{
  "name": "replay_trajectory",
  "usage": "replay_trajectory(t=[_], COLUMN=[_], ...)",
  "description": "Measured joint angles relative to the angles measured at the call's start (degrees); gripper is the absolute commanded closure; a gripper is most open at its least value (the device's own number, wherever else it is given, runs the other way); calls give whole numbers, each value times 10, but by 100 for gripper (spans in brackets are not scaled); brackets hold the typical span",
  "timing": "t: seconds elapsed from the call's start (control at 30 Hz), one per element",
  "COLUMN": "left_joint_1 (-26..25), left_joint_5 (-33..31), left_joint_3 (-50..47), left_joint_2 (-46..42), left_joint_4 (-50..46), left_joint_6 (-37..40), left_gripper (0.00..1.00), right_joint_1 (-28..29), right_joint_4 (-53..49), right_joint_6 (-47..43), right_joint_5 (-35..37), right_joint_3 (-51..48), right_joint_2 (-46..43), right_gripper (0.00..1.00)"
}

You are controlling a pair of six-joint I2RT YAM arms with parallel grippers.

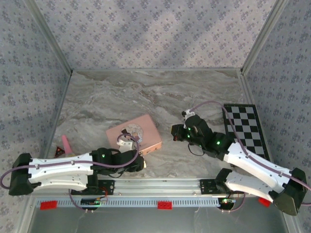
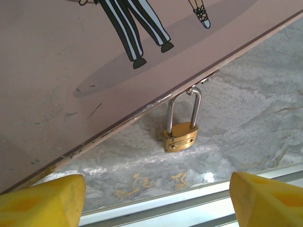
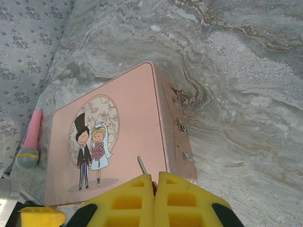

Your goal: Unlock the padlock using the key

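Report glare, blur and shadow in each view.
Left wrist: a bright glare spot on the table near the sharp padlock; the left gripper has soft-edged yellow fingertips. Right wrist: the key is thin but in focus. Top external: even light, faint shadow bands on the back wall.

A: What does your table [image 1: 146,92] carry?
B: Grey marbled top. You see a pink box [image 1: 148,127] lying flat near the middle front, a pink microphone [image 1: 65,142] well apart at the left edge, and a checkerboard [image 1: 245,127] flat along the right edge.
A: And at the box's front edge?
B: A padlock [image 2: 180,136], its body on the marble.
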Motion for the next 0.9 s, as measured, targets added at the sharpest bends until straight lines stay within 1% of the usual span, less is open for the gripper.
replay_trajectory(t=[0.13,0.33,0.5,0.6,0.73,0.8,0.9], left_joint_1=[16,86,153,198,271,304,321], left_joint_5=[-15,-18,-14,-2,30,49,68], left_joint_3=[-6,-22,-14,-3,5,5,5], left_joint_2=[7,11,54,79,102,112,115], left_joint_4=[23,100,158,175,189,197,209], left_joint_6=[-4,26,85,129,192,219,246], left_gripper=[20,20,21,21,21,23,25], right_joint_1=[0,0,0,0,0,-1,-1], right_joint_4=[9,17,23,23,24,25,27], right_joint_6=[0,2,2,2,2,2,2], right_joint_5=[0,-2,-5,-5,-5,-5,-5], right_joint_3=[-8,-11,-11,-11,-12,-12,-12], right_joint_2=[-8,-7,2,3,3,4,4], right_gripper=[100,100,100,100,100,100,100])
